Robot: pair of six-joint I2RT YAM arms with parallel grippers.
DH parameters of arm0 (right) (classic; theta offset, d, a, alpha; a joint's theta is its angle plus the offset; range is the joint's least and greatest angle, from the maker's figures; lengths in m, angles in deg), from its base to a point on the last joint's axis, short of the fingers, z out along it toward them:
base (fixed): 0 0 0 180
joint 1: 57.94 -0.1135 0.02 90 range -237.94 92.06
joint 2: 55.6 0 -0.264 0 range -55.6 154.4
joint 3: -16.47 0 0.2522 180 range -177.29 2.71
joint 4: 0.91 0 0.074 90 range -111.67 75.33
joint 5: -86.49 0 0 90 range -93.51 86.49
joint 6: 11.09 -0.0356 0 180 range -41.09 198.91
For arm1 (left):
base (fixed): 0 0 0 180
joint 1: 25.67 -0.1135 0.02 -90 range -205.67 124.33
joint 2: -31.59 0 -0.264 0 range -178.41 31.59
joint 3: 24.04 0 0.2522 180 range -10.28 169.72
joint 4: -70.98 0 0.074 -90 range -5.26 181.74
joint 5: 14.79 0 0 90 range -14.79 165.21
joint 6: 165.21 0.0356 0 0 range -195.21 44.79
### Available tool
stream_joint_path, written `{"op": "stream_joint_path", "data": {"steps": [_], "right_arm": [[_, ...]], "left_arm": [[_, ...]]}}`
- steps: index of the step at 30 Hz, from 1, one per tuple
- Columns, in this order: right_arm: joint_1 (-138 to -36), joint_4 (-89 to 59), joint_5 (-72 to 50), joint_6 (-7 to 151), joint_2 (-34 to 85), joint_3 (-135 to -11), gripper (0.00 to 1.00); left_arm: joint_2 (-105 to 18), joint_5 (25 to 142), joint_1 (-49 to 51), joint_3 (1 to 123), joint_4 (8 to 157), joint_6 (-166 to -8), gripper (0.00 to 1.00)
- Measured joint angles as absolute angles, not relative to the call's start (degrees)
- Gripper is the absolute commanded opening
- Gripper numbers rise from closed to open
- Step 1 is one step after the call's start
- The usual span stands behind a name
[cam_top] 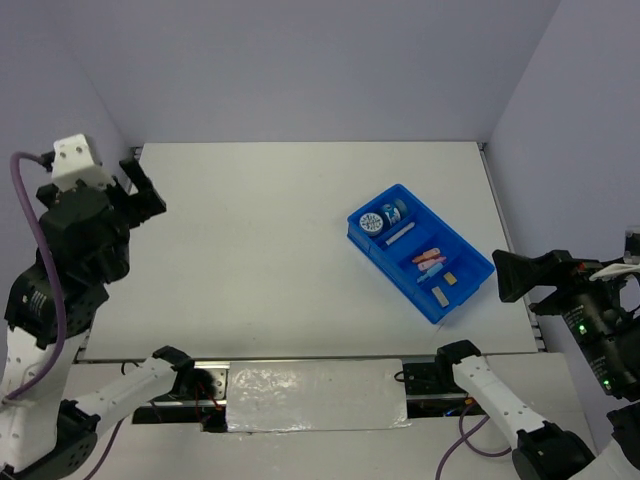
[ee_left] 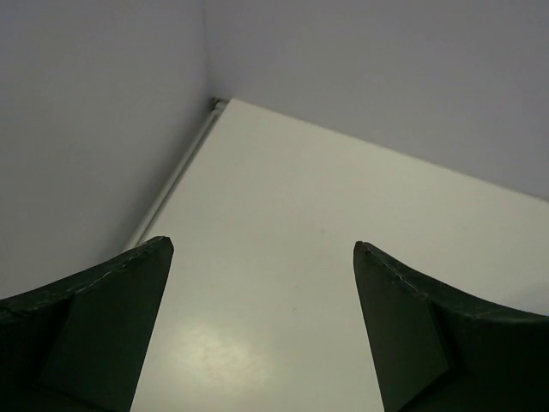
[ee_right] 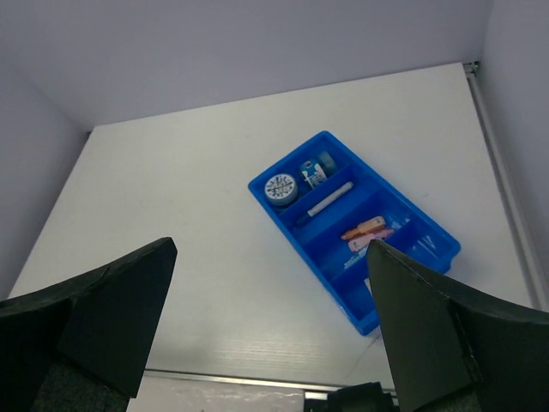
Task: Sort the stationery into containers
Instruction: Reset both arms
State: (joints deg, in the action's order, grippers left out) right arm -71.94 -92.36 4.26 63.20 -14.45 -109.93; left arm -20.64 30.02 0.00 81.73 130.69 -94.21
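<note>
The stationery [cam_top: 369, 222] is lying in the blue tray [cam_top: 390, 277] right of centre on the worktop [cam_top: 250, 250], long axis running upper left to lower right, with the right end effector [cam_top: 500, 278] hovering nearer and the left end effector [cam_top: 145, 190] far off, both gaping empty.

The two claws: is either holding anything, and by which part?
Nothing is held. The left gripper and the right gripper are open and empty; the stationery lies in the blue tray.
</note>
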Motion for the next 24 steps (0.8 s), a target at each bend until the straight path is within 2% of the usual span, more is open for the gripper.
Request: {"op": "stream_joint_path", "data": {"steps": [5,11,24], "right_arm": [[-73.29,-92.55,8.45,64.56,-16.35,-108.00,1.00],[-73.33,-92.49,9.83,66.44,-18.32,-108.03,1.00],[-73.36,-92.51,9.81,66.81,-18.98,-107.52,1.00]], "left_arm": [[-13.03,26.39,0.02,75.02,138.15,-96.61,0.99],[-7.35,23.68,1.47,77.84,143.15,-97.16,0.99],[-8.35,21.19,2.03,79.94,146.78,-99.28,0.99]]}}
